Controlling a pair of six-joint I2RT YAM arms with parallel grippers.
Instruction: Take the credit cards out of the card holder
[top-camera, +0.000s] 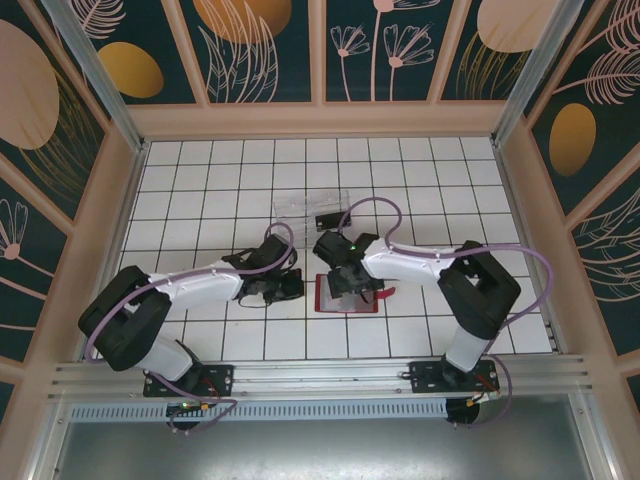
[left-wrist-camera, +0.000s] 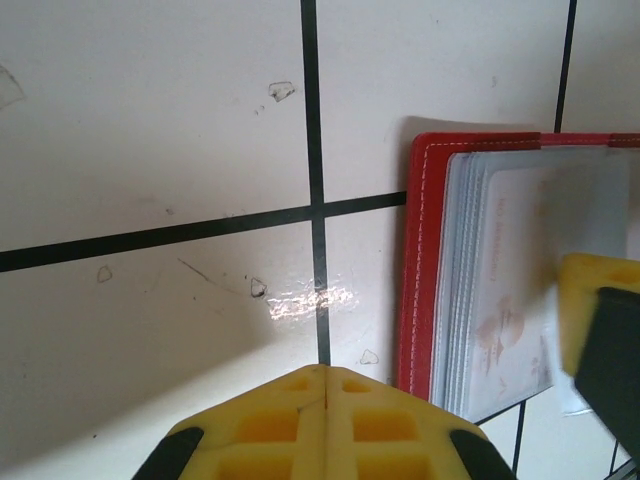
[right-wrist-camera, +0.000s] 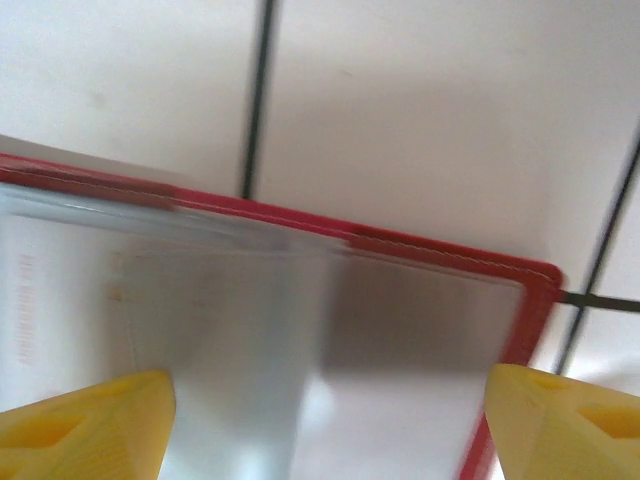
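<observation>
Card holder (top-camera: 340, 303) open like a book on white tiles (top-camera: 200, 200), mid-table: red cover w/ white stitching, pale clear sleeves stacked inside, faint print on top one. R gripper (right-wrist-camera: 325, 430) spread wide just above it. L gripper (left-wrist-camera: 325, 390) pinched together, empty, just beside its left edge.

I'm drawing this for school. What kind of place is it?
Probably a robot practice booth: a left arm and right arm bolted beside a white tiled table, with flower-painted walls boxing it in.
</observation>
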